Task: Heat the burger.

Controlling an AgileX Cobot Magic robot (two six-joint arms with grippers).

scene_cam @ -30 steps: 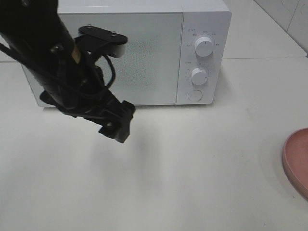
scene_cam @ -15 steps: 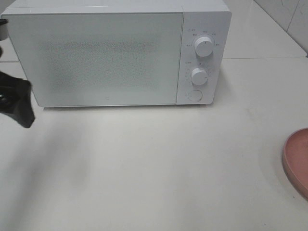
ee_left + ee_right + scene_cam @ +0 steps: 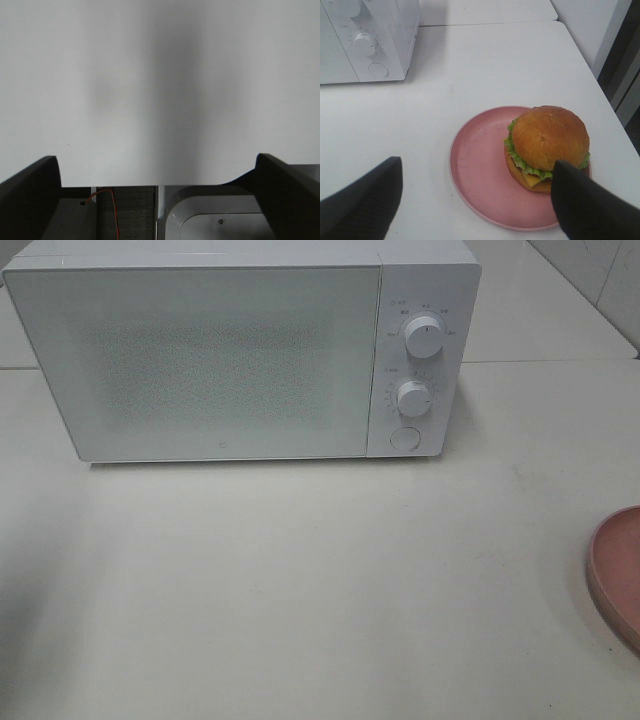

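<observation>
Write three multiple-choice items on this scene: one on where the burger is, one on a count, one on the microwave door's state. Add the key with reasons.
1. The burger sits
A. on the pink plate
B. on top of the microwave
C. on the bare table

2. Round knobs on the microwave panel:
A. one
B. two
C. four

3. The microwave door is
A. wide open
B. removed
C. shut

Key: 1 A, the right wrist view shows it resting on the plate. 2 B, two knobs stand above a round button. 3 C, the door lies flush with the front.
</observation>
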